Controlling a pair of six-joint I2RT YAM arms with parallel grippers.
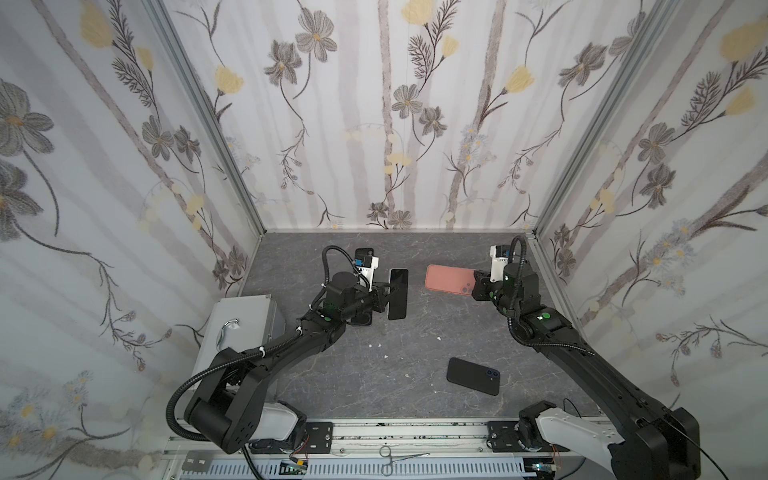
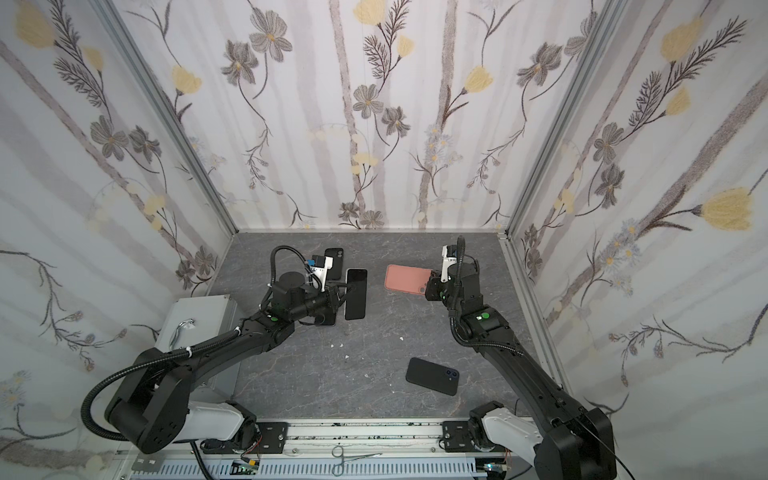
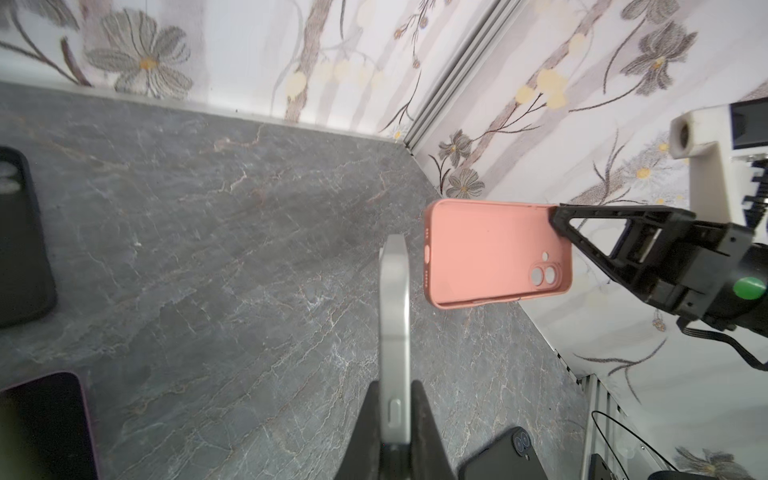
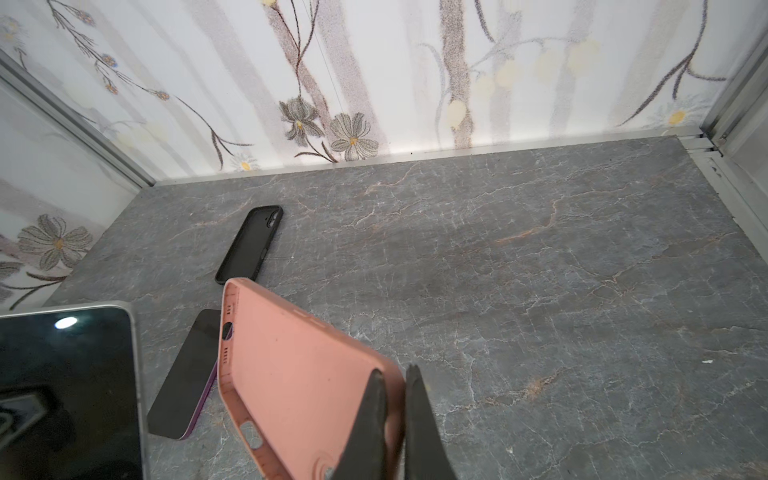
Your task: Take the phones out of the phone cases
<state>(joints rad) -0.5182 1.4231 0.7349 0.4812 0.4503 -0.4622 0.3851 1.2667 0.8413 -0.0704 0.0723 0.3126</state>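
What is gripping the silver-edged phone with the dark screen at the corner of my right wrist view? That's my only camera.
Observer: The left gripper, shut on the silver-edged phone at its long edge, holds it above the grey marbled table.
Operator: Anything lying behind my camera?
Observer: A black phone, back up with twin lenses, lies flat near the table's front edge.
Operator: And far left?
Observer: A grey metal box with a curved handle.

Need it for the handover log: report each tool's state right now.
Left tool: shut on the phone.
Right tool: shut on the empty pink case.
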